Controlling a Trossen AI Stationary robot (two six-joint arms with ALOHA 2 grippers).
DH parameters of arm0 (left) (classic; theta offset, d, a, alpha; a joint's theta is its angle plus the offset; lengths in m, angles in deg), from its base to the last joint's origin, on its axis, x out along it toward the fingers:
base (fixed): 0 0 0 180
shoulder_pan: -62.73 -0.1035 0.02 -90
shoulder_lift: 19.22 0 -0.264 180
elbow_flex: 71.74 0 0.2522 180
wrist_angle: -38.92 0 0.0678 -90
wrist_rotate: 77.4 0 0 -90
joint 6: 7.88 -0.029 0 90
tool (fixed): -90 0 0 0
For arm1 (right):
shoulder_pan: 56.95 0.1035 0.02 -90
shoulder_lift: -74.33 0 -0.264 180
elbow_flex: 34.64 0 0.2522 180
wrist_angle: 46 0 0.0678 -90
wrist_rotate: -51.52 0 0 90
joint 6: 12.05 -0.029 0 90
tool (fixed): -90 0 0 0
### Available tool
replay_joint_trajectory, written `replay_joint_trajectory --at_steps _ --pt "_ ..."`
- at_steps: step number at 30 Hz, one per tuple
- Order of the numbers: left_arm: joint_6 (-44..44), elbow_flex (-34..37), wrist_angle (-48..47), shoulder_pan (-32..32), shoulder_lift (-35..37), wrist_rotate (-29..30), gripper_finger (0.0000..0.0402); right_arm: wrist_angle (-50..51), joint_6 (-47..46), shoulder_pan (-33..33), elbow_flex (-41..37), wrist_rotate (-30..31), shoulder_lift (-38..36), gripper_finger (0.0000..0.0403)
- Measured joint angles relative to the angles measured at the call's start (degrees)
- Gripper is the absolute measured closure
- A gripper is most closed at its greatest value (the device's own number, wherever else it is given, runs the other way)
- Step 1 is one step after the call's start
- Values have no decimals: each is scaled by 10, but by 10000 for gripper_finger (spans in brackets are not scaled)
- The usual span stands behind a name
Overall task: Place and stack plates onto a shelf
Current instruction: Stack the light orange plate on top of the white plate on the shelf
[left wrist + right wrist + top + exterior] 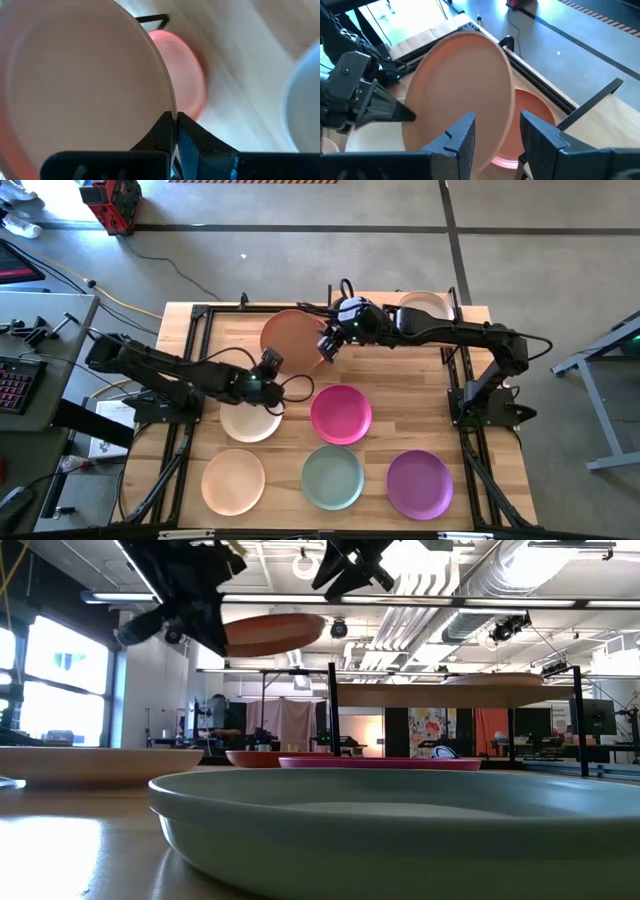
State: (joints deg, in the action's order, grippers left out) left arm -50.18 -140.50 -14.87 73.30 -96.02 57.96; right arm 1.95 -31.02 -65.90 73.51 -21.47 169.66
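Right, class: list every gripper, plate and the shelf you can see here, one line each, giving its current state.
left gripper: shut on the peach plate's rim.
right gripper: open, hovering by the peach plate.
peach plate: held in the air.
orange-red plate: lying flat below the peach plate.
magenta plate: flat on the table.
pale green plate: flat on the table.
purple plate: flat on the table.
shelf: standing, one plate on top.

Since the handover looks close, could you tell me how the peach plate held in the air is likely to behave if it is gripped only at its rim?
The peach plate probably stays stiff: it keeps its round shape though the left gripper pinches only its edge. It seems light, carried by that thin pinch. Its smooth matte rim might pivot or slip.
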Motion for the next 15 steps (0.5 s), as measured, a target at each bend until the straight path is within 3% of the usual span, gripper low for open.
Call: replay_joint_trajectory --at_steps 15 --pt "-62 0 77 1 -13 53 401 38 13 0 0 8 2 270"
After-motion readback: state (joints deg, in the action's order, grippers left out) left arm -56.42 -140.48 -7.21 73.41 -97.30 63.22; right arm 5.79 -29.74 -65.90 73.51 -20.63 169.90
